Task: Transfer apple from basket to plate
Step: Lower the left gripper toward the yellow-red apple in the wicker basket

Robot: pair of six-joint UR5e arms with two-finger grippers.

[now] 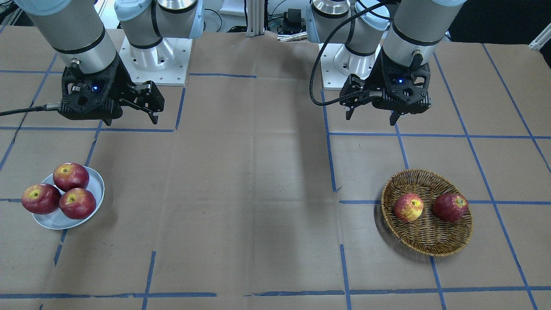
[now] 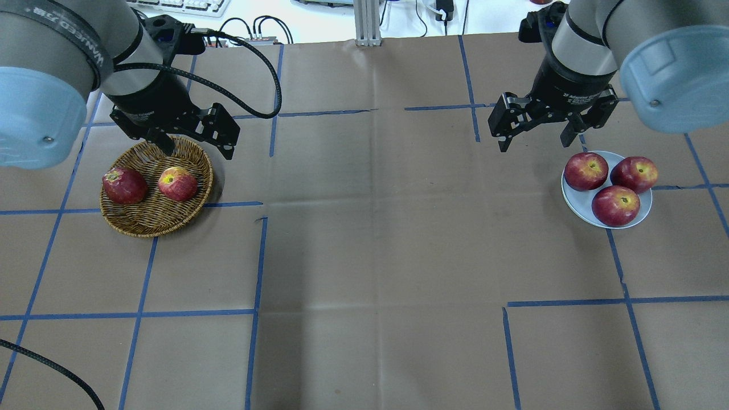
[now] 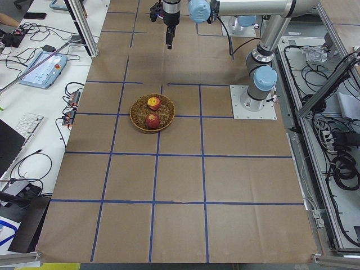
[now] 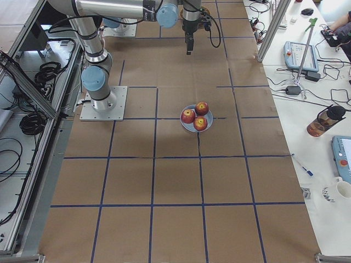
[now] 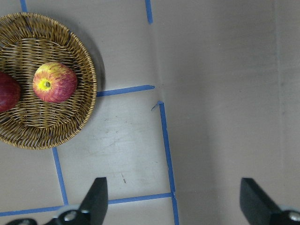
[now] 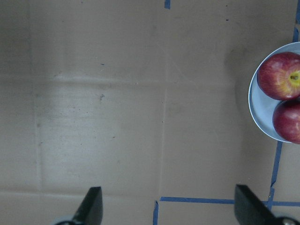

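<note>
The yellow-streaked apple (image 1: 408,207) lies in the brown wicker basket (image 1: 430,234) beside a darker red apple (image 1: 450,207). It also shows in the overhead view (image 2: 177,183) and the left wrist view (image 5: 55,82). My left gripper (image 2: 199,151) is open and empty, raised beside the basket on its inner, robot-side edge. The pale plate (image 2: 578,202) holds three dark red apples. My right gripper (image 2: 534,143) is open and empty, raised beside the plate on its inner, robot-side edge. The plate's rim (image 6: 258,108) shows at the right of the right wrist view.
The table is covered in brown paper with a blue tape grid. The two arm bases (image 1: 155,56) stand at the robot's edge. A wide stretch of paper (image 2: 370,228) lies between basket and plate. Cables and a keyboard lie beyond the table's end.
</note>
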